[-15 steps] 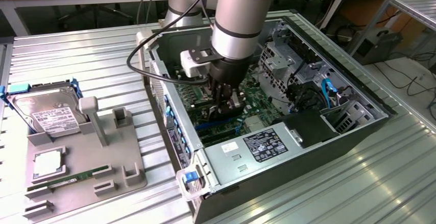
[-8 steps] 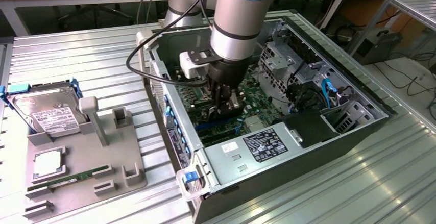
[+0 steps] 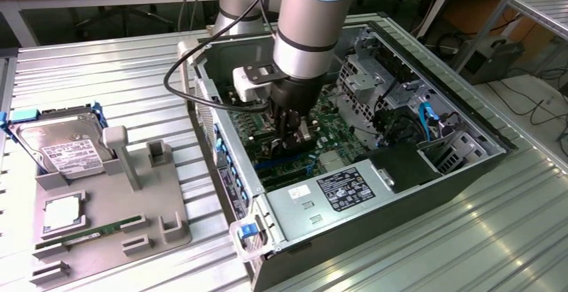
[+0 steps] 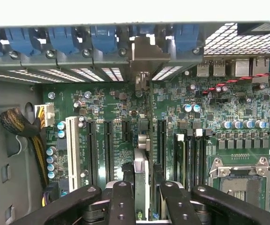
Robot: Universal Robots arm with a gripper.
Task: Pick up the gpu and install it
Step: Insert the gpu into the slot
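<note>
Inside the open PC case (image 3: 461, 122), my gripper (image 3: 297, 131) is lowered over the green motherboard (image 3: 324, 136). It is shut on the gpu (image 3: 300, 140), a thin dark card held on edge. In the wrist view the gpu (image 4: 142, 176) runs edge-on from between my gripper's (image 4: 143, 199) black fingers (image 4: 120, 201) toward the case's rear wall. Its silver end bracket (image 4: 146, 54) stands at the rear slot openings. The card's lower edge lies along a black expansion slot (image 4: 160, 140); whether it is seated I cannot tell.
On the grey fixture tray (image 3: 164, 192) at the exterior view's left sit a hard drive (image 3: 62, 147), a CPU (image 3: 62, 212) and a green RAM stick (image 3: 98, 229). In the case are the power supply (image 3: 346, 189), the CPU socket (image 4: 240, 176), a white slot (image 4: 72, 145) and a cable bundle (image 4: 22, 126).
</note>
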